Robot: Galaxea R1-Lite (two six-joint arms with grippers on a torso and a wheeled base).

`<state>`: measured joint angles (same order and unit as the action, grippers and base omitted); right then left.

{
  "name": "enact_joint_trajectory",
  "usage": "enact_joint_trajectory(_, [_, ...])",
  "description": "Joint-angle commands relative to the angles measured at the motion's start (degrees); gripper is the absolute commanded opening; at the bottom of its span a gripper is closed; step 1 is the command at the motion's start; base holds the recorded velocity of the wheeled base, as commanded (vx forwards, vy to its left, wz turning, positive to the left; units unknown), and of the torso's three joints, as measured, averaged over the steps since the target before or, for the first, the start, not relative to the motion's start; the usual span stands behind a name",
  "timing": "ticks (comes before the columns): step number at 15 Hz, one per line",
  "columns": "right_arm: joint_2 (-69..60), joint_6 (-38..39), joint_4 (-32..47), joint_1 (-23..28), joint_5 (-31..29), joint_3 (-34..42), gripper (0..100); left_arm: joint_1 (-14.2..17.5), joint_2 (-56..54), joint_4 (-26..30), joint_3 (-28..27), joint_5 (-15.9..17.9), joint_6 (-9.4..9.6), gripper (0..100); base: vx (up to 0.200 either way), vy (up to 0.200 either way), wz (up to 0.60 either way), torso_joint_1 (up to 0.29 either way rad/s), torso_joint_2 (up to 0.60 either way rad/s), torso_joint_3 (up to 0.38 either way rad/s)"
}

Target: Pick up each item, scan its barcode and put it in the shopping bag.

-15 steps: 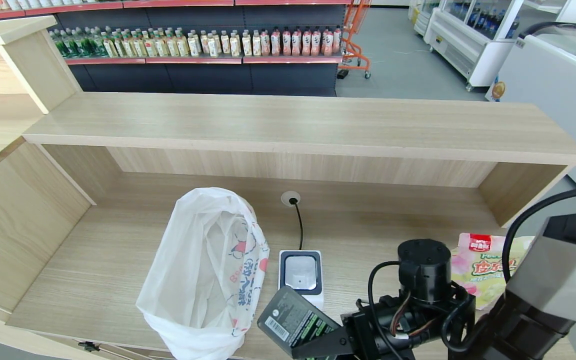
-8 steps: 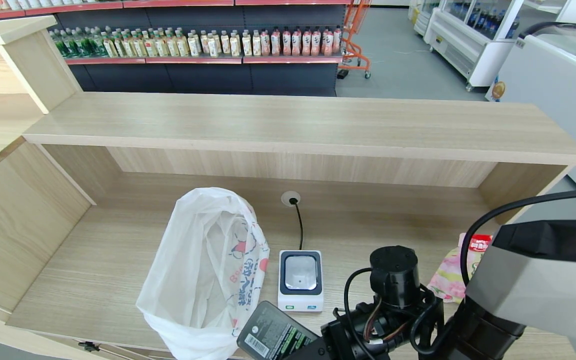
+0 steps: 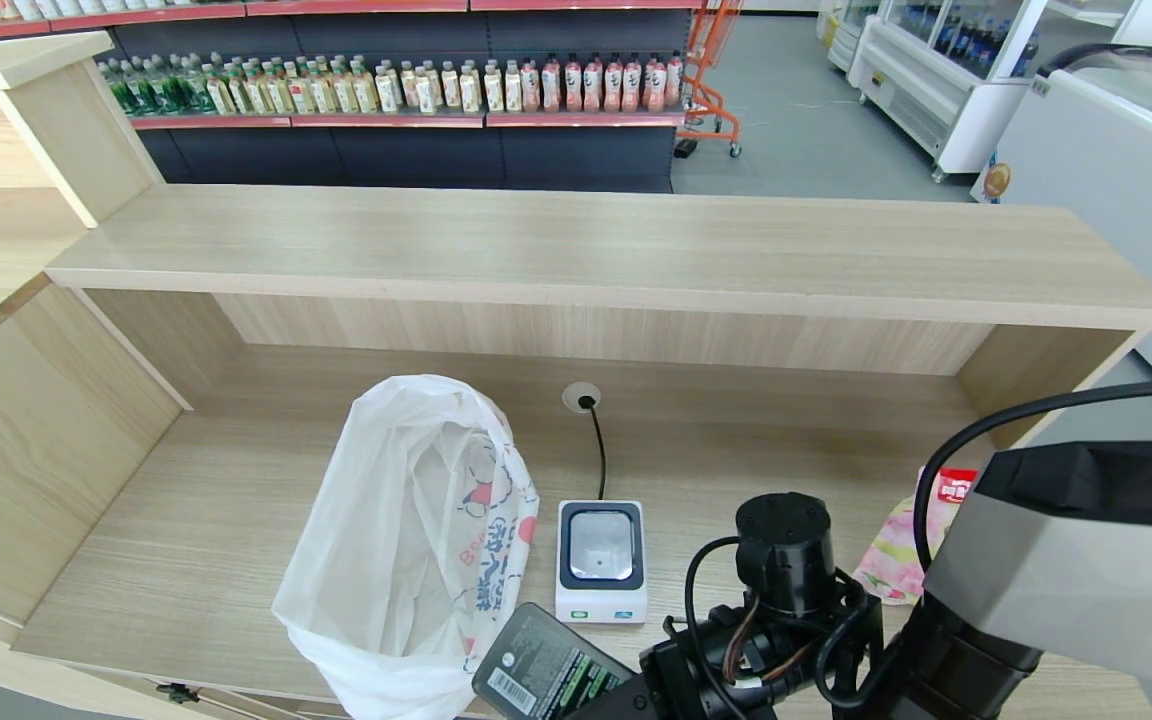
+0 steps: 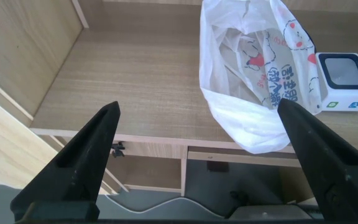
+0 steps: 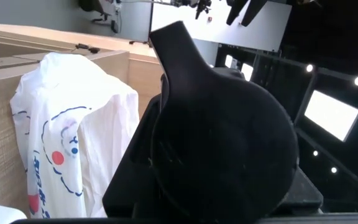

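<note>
Over your pale wood counter [image 3: 236,520], drinks shelves [image 3: 396,90] behind, your right gripper [image 3: 616,700] clamps a dark pouch [image 3: 541,660], barcode label [image 3: 514,690] up, beside the printed shopping bag [image 3: 406,540], near the scanner [image 3: 601,555]; left gripper [image 4: 197,107] gapes wide.

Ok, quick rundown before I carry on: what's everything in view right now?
shopping bag: one, white, standing open on the counter
scanner: one, white with dark window, right of the bag
cable: one, black, behind the scanner
dark pack: one, black and green, barcode up, held beside the bag
snack pouch: one, pink and green, counter's right, partly hidden
bottles: many, mixed colours, on the shelf behind
left gripper: one, black, open over the counter's front edge
right gripper: one, black, shut on the dark pack
</note>
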<state>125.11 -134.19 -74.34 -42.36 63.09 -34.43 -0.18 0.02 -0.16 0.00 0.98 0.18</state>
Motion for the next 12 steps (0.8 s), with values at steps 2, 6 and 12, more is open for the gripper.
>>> enact_joint_trajectory(2, [-0.13, -0.01, -0.02, -0.09, 0.02, -0.03, 0, 0.01, 0.06, -0.02, 0.0, -0.01, -0.01, 100, 0.0, 0.0, 0.0, 0.0, 0.0, 0.0])
enact_joint_trajectory(6, [-0.04, 0.69, -0.02, -0.09, 0.11, -0.47, 0, 0.01, 0.06, -0.02, 0.0, -0.01, -0.01, 100, 0.0, 0.0, 0.0, 0.0, 0.0, 0.0])
enact_joint_trajectory(12, [-0.13, 0.69, -0.02, 0.0, 0.55, -0.82, 0, 0.01, 0.06, -0.02, 0.0, -0.01, -0.01, 100, 0.0, 0.0, 0.0, 0.0, 0.0, 0.0])
